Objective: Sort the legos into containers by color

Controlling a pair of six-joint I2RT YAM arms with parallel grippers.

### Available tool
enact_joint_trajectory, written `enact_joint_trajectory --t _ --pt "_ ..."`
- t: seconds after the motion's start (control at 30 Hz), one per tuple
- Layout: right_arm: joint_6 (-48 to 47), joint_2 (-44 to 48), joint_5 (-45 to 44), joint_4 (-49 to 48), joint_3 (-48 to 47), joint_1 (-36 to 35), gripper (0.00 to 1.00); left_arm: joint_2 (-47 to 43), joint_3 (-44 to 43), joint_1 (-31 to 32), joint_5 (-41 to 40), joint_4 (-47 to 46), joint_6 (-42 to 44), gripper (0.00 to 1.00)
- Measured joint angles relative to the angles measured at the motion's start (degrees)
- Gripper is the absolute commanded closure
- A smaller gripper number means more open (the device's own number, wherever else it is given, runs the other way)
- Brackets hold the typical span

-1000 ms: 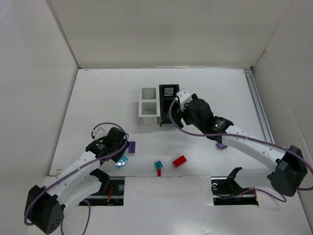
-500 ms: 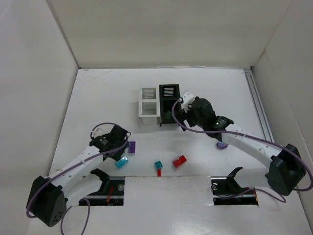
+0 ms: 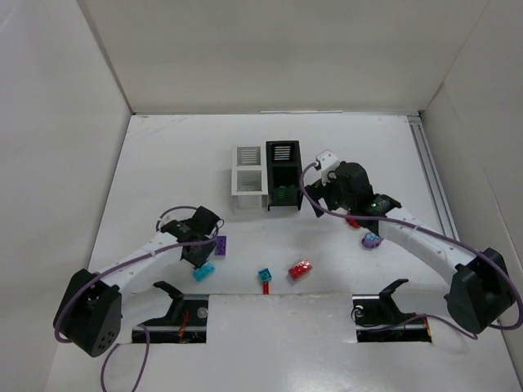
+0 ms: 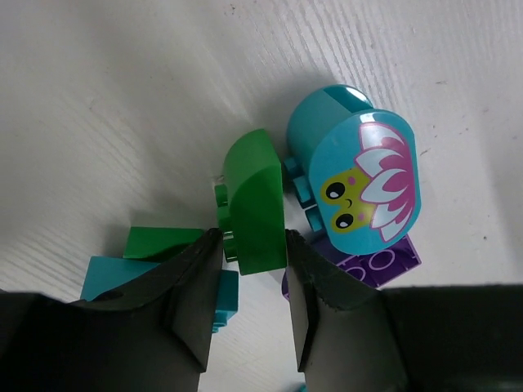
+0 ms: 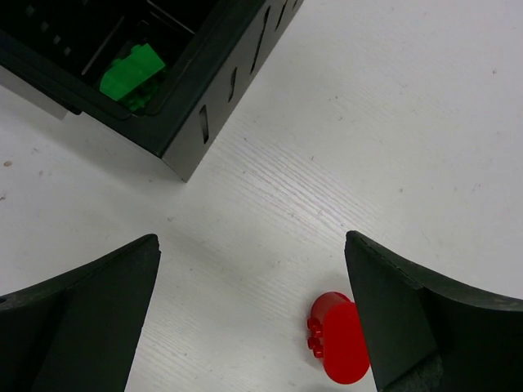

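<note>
Close to the near edge of the table, a red brick and a teal-and-red pair are lying loose, unsorted. Toward the near left, the left gripper is pinching a green brick, with one jaw pressing on each side. That brick is sitting in a cluster, touching a teal face brick, with a purple brick just beside it.

Farther in, the right gripper is hanging spread wide and holding nothing. It is over bare table between a round red piece and the black bin. One green piece is lying in that bin's near compartment. The white bin is standing just beside it, toward the left.

By my reading the sorting is only beginning: one piece is binned, and the reds, teals and purples are all waiting.

- One finger is hiding part of a second teal brick.
- The left arm is covering most of the cluster from above.
- Whether the green brick is leaving the table is impossible to tell.
- The white bin's contents and the black bin's far compartment are too dim to read.
- A purple lump beside the right arm is too small to make out.
</note>
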State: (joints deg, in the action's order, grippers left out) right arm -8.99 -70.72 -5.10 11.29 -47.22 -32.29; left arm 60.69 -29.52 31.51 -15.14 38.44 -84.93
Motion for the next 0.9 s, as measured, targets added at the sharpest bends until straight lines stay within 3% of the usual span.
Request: enact_joint_trajectory --t 0.2,0.27,0.43,0.5,0.73,0.9 --pt "-0.6 0.6 1.7 -0.1 0.4 2.5 0.01 2.6 -1.7 0.0 0.2 0.2 0.0 0.62" --pt "-0.9 0.6 2.5 -0.2 0.5 3.3 0.01 3.0 -1.9 0.0 0.1 0.2 0.0 0.68" --pt "-1.7 0.6 4.8 -0.2 0.8 5.2 0.01 3.8 -2.7 -0.5 0.0 0.6 0.0 0.93" --pt "-1.9 0.6 5.2 -0.2 1.0 5.7 0.01 3.6 -3.5 -0.5 -0.3 1.4 0.1 0.98" --pt "-2.2 4.0 6.4 -0.2 2.9 6.4 0.01 -2.1 -9.5 0.8 -2.8 4.0 3.1 1.00" --pt "-2.3 9.6 6.3 0.2 4.0 8.3 0.01 -7.0 -17.5 2.3 -6.7 1.6 10.2 1.00"
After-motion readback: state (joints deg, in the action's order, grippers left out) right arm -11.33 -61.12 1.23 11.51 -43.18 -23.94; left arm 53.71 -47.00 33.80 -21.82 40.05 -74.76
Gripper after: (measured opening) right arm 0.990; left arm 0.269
